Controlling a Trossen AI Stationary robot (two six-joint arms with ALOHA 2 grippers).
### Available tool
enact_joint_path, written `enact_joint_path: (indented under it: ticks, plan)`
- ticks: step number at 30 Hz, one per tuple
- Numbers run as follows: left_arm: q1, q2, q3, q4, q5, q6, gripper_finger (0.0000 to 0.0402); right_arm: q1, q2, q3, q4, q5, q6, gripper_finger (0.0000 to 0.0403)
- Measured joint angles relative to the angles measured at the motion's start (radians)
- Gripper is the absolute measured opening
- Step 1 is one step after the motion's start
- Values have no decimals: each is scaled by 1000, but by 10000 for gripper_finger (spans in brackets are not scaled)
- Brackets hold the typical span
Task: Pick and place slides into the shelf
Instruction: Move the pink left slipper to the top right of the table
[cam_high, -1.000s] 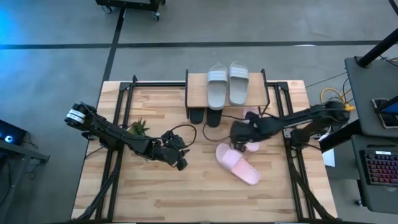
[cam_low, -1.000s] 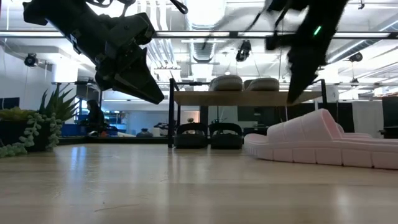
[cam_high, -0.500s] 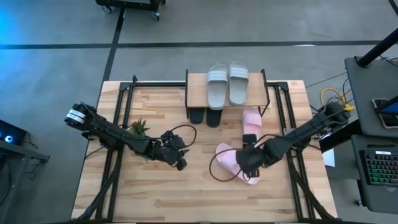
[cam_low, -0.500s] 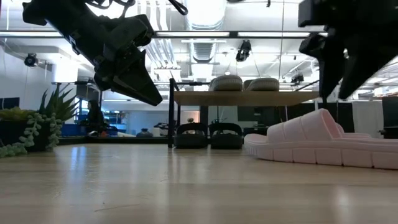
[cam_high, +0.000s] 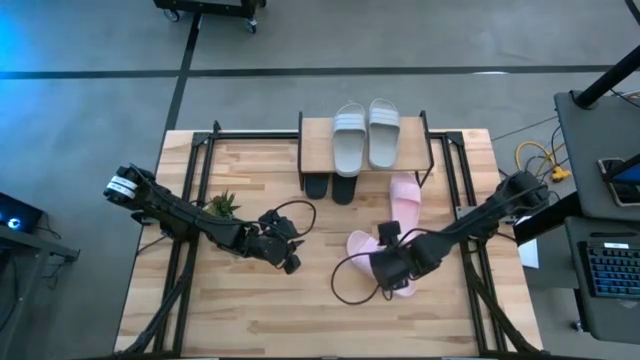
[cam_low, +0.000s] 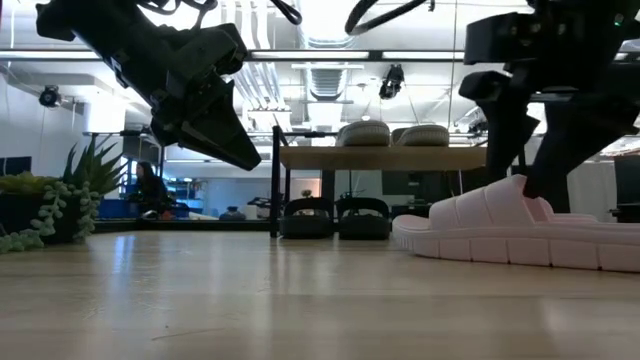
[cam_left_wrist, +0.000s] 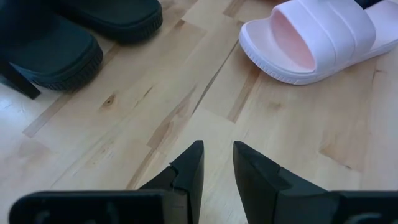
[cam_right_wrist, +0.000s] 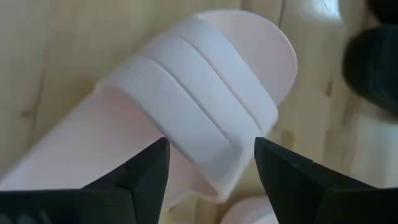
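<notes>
- Pale wooden planks make up the surface (cam_high: 250, 310), standing on a grey concrete floor, with ceiling lights and ducts showing beyond it in the low view.
- Directly under the right gripper (cam_high: 388, 268) lies a pink slide (cam_right_wrist: 199, 112); the fingers (cam_right_wrist: 146, 177) are spread wide and stand either side of its strap, not yet touching as far as I can judge.
- That slide's long axis runs slantwise across the planks, toe end towards the shelf (cam_high: 366, 150) and heel end away from it, so the spread fingers look set across its width rather than along it.
- Its partner, the second pink slide (cam_high: 405, 195), rests beyond the right gripper on the shelf side, just beside the shelf's black frame.
- Well off to the side hovers the left gripper (cam_left_wrist: 216, 171), fingers only narrowly parted and holding nothing; the right arm is plainly the nearer one for this pick.
- Up close, the slide is soft pale pink with one wide ribbed strap and a thick ridged sole.
- Two grey slides (cam_high: 366, 135) sit side by side on the shelf's top board, and two black slides (cam_low: 335, 215) are tucked on the tier below.
</notes>
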Motion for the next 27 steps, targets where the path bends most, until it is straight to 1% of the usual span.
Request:
enact_joint_path:
  ticks: [3,5,7,11,15,18,21,23,27]
  plan:
    - [0,0,0,-2,0,0,72,0,17,0,33,-15,-9,207]
    - [0,0,0,-2,0,0,72,0,28,0,40,-14,-10,186]
    - [0,0,0,-3,0,0,72,0,35,0,43,-13,-11,155]
    - [0,0,0,-5,1,0,72,-1,48,0,47,7,-11,82]
    - [0,0,0,-6,1,0,72,-5,46,0,46,70,40,21]
    - [0,0,0,-6,1,0,72,-24,25,15,-4,112,166,15]
    - [0,0,0,-5,3,0,72,-40,1,44,-102,242,328,14]
    - [0,0,0,-6,3,0,72,-62,-10,57,-144,286,404,14]
    - [0,0,0,-5,4,7,72,-116,-7,50,-146,302,412,14]
